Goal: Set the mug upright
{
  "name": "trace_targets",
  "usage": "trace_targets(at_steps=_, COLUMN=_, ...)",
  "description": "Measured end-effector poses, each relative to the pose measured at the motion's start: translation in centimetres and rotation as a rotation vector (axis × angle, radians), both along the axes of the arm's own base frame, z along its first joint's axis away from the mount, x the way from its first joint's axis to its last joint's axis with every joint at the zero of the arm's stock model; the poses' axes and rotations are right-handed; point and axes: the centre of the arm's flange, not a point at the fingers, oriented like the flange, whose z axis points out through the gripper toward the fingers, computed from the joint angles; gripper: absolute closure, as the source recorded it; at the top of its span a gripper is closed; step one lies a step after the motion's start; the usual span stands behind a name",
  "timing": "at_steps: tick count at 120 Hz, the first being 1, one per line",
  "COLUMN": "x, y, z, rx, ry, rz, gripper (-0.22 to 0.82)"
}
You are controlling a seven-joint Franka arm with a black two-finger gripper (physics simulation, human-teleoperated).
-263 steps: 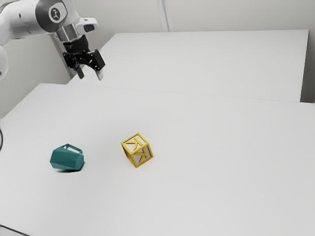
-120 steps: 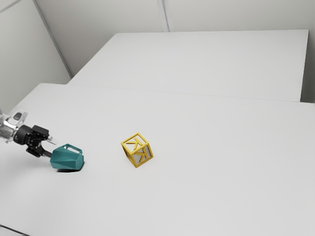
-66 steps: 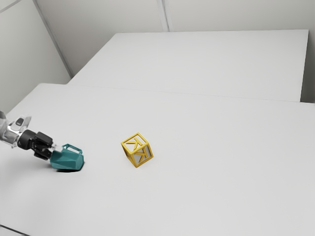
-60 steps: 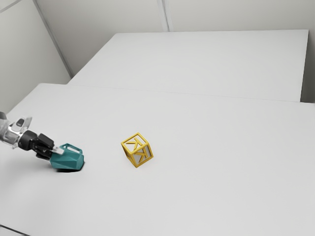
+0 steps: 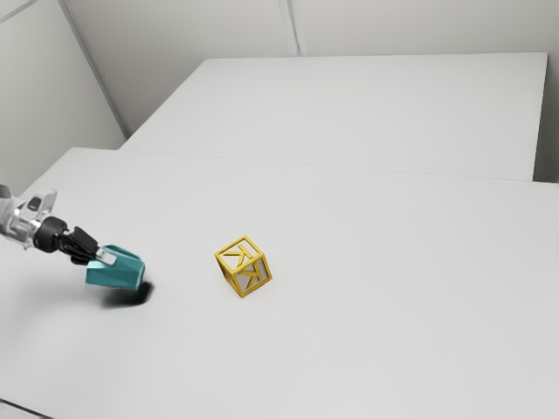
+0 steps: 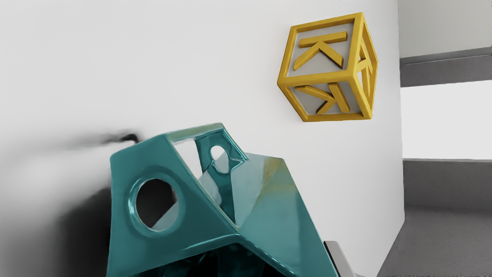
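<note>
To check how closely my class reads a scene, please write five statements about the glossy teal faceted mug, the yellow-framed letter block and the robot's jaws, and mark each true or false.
1. The black two-finger gripper has its jaws shut on the mug. True.
2. The yellow-framed block rests on the smooth white table. True.
3. The mug stands upright on the table. False: it is tipped over and held just above the table, its shadow beneath it.
4. The letter K appears on more than one face of the block. True.
5. The block touches the mug. False: bare table separates them.
</note>
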Motion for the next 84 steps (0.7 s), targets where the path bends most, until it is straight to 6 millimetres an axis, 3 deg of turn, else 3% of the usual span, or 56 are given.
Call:
trace_targets(at_steps=12, x=1.3, y=-2.0, z=3.9, rx=0.047, ry=-0.052, rz=-0.054, gripper=0.76)
trace_targets(at_steps=27, x=4.4, y=-6.6, z=8.7, rx=0.209, ry=-0.071, rz=-0.19, gripper=0.77)
trace_targets(at_steps=46, x=8.1, y=-11.0, z=11.9, rx=0.467, ry=-0.063, rz=-0.315, gripper=0.78)
trace_targets(at_steps=68, x=12.5, y=-18.6, z=13.2, rx=0.753, ry=-0.108, rz=-0.44, gripper=0.79)
trace_targets(at_steps=84, x=14.3, y=-20.9, z=12.0, rx=0.898, ry=-0.131, rz=-0.449, gripper=0.79)
